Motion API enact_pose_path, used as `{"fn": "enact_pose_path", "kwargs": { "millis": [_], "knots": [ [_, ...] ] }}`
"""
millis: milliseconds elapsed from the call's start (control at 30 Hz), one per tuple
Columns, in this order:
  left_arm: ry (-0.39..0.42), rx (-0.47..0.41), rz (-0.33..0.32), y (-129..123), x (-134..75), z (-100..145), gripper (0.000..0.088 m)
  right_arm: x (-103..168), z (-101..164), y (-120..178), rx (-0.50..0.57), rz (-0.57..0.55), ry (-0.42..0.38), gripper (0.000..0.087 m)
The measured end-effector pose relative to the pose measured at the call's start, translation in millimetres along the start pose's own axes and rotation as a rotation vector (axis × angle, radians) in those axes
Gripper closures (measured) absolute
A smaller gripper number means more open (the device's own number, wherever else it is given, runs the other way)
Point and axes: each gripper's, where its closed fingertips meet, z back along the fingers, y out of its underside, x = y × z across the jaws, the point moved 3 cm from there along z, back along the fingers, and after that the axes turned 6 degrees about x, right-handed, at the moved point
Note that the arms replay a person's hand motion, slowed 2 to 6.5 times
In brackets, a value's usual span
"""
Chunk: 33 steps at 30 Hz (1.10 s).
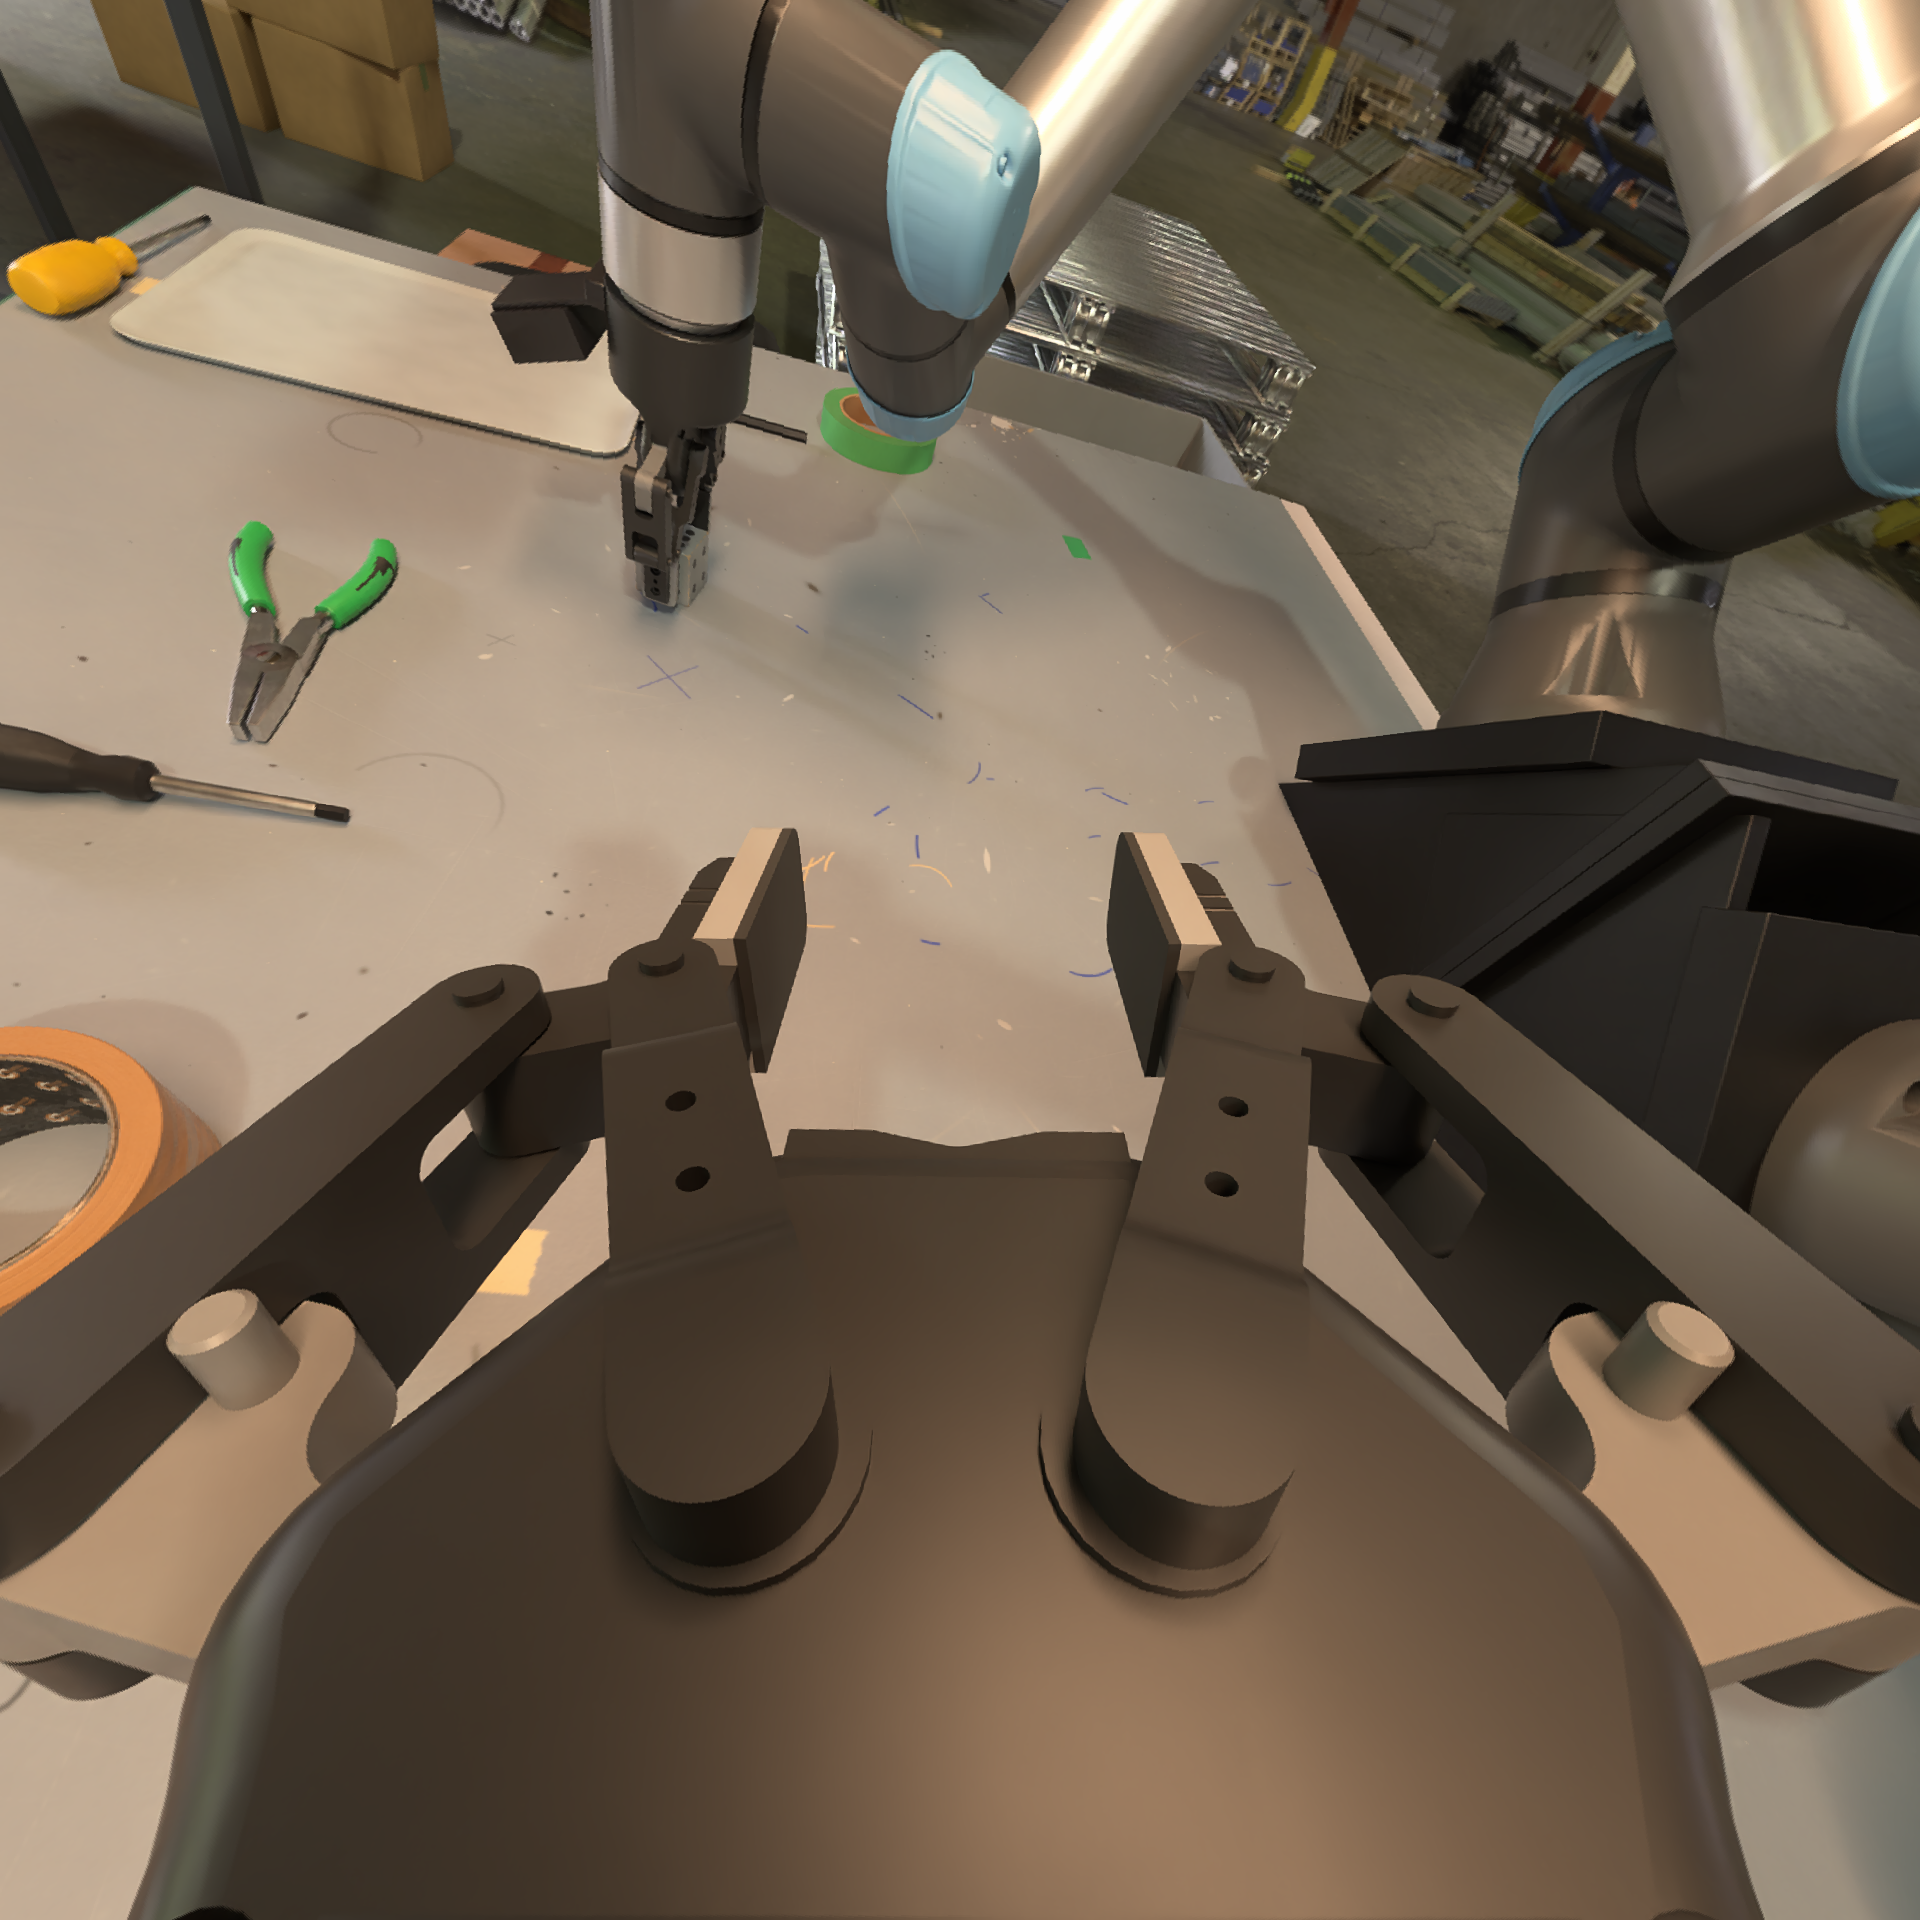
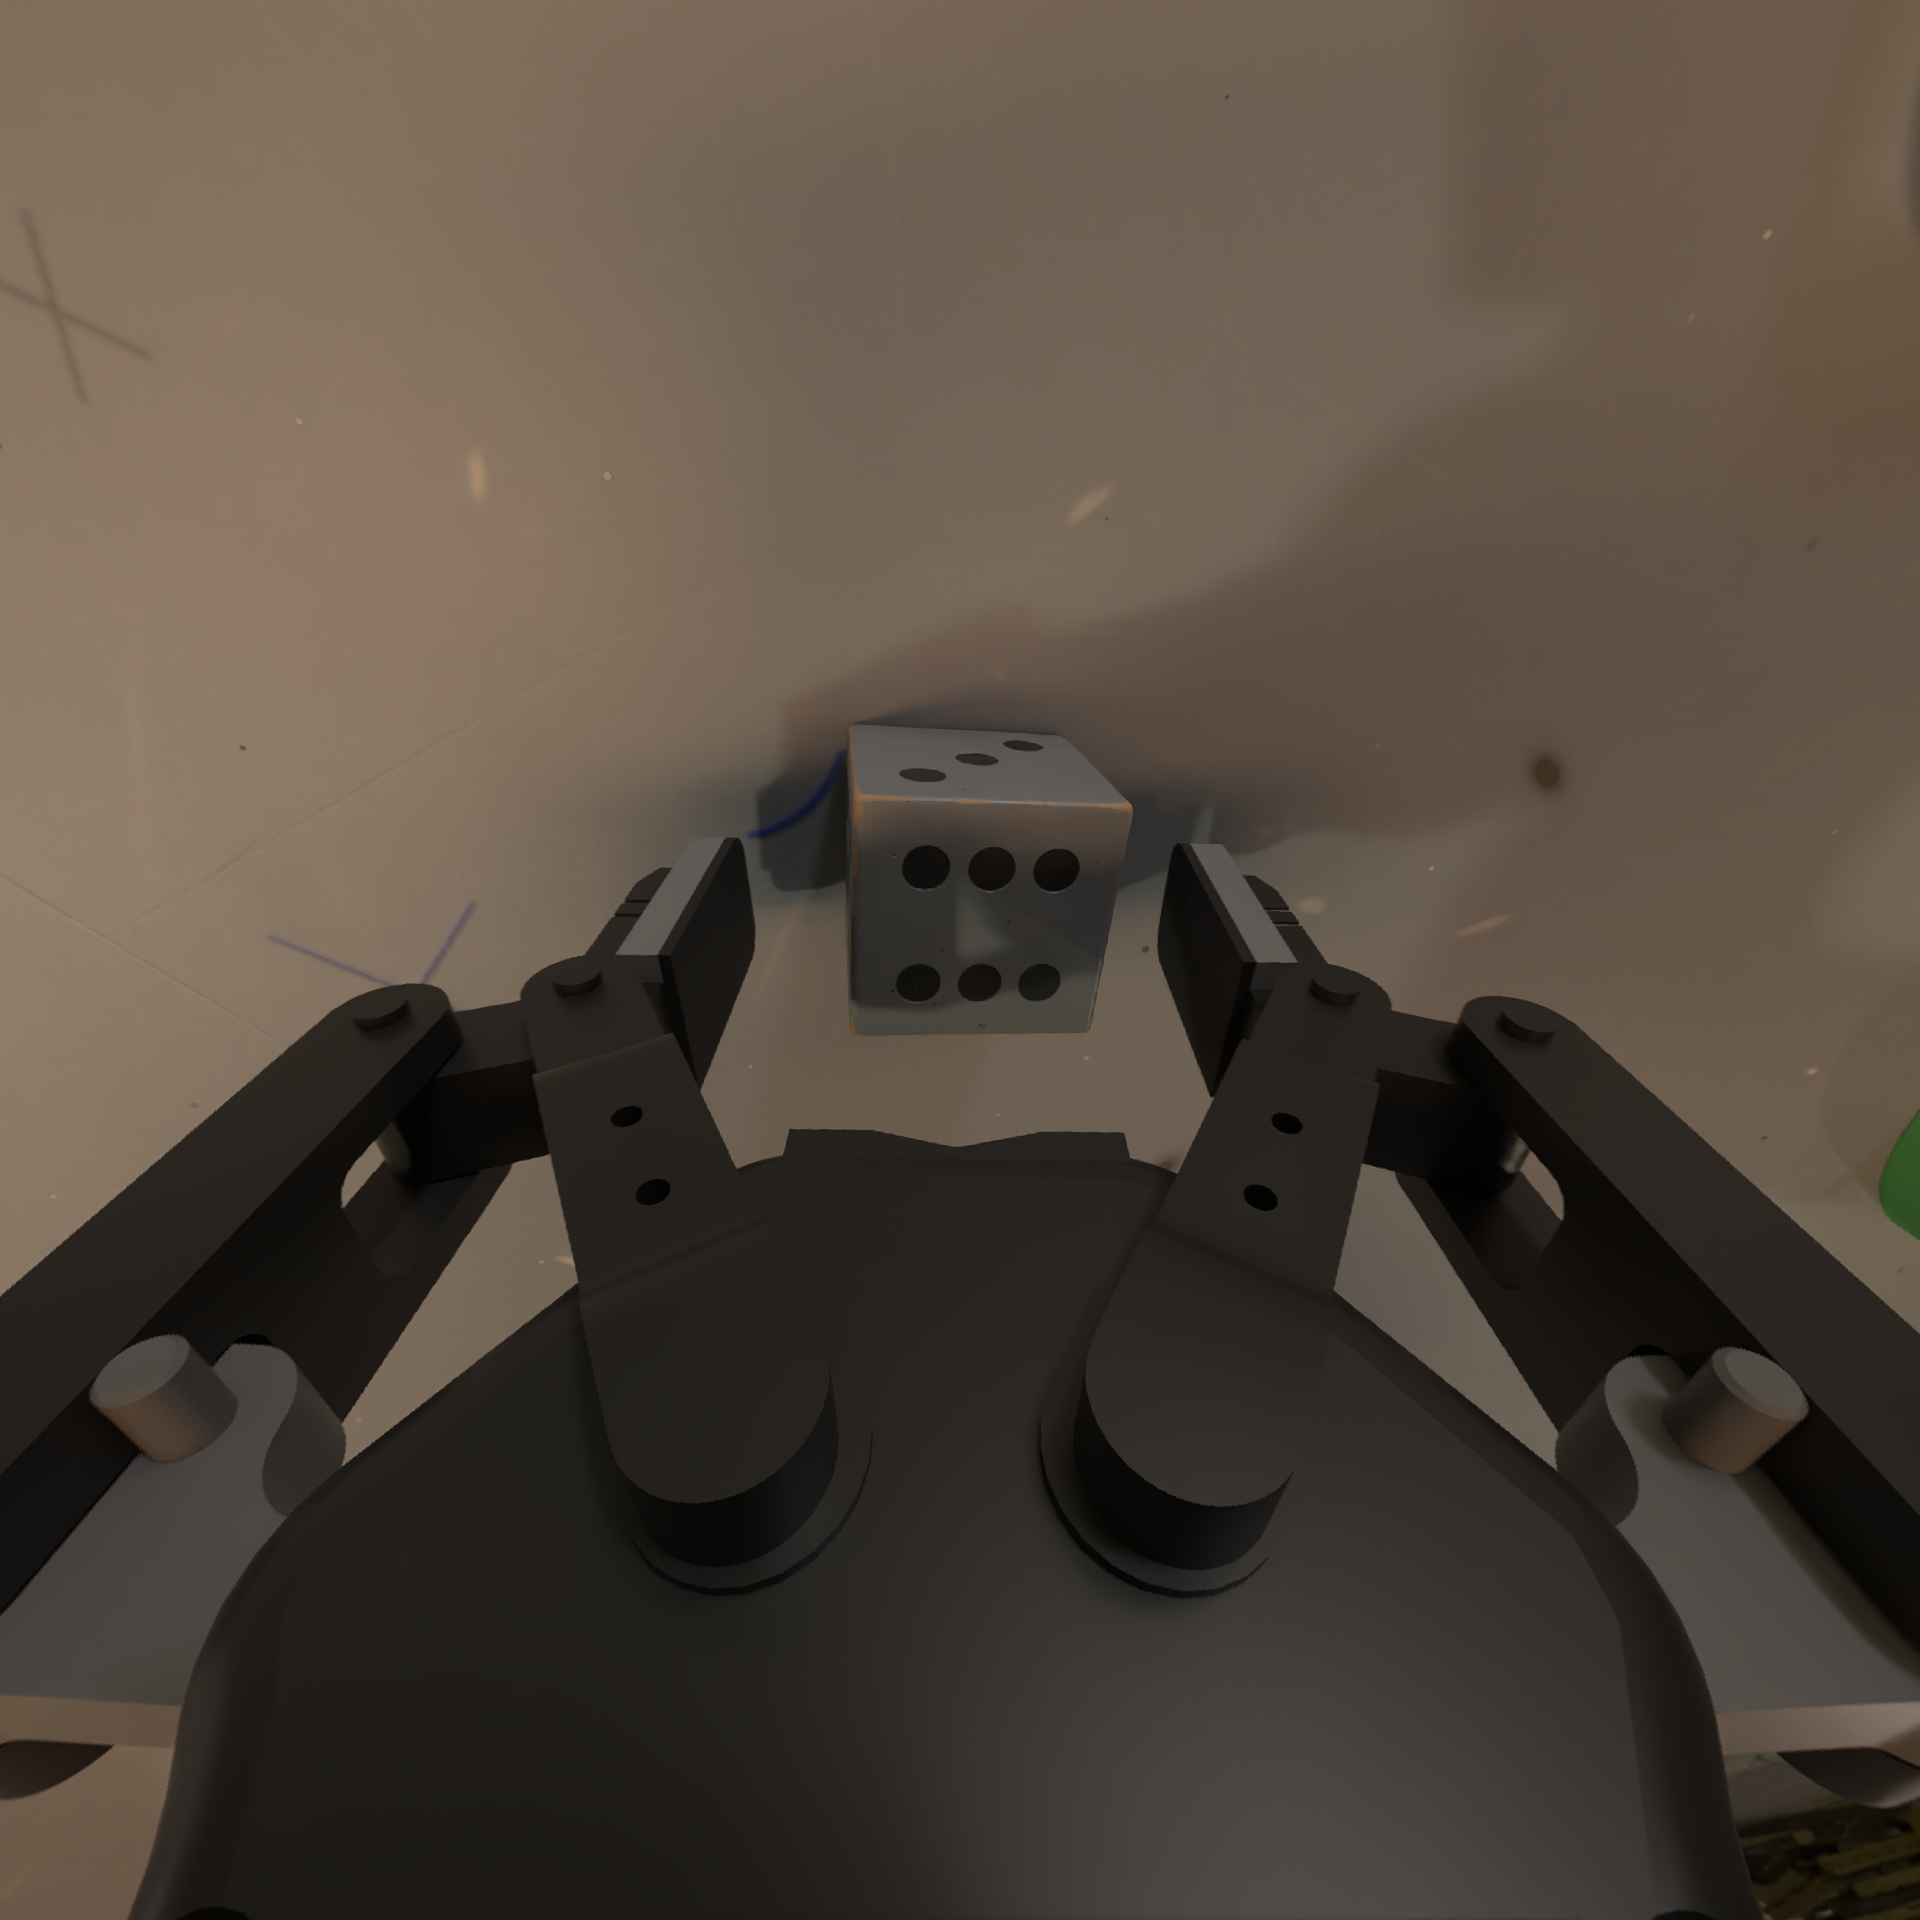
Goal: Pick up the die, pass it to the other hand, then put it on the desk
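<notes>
A grey die with black pips rests on the grey desk. My right gripper is open and straddles the die, with a gap between each pad and the die's sides. In the left wrist view the right gripper points straight down at the desk far ahead, and the die shows as a pale block between its fingers. My left gripper is open and empty, held above the desk near its right side.
Green-handled pliers and a black screwdriver lie at the left. An orange tape roll sits near left. A metal tray, a yellow-handled tool and a green tape roll are at the back. A black mount stands right.
</notes>
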Motion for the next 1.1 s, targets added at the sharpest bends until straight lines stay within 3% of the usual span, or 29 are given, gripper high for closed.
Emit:
{"fn": "enact_pose_path", "kwargs": {
  "millis": [100, 533, 1100],
  "knots": [
    [-0.002, 0.001, 0.0, 0, 0, 0, 0.0349, 0, 2, -1, -0.016, 0.001, 0.005, 0.014],
    [-0.026, 0.006, -0.001, 0, 1, 6, 0.0349, 2, 23, -5, -0.127, 0.02, 0.042, 0.0132],
    [-0.116, 0.021, -0.004, 3, 6, 28, 0.0349, 13, 79, 5, -0.317, 0.077, 0.039, 0.0117]
  ]
}}
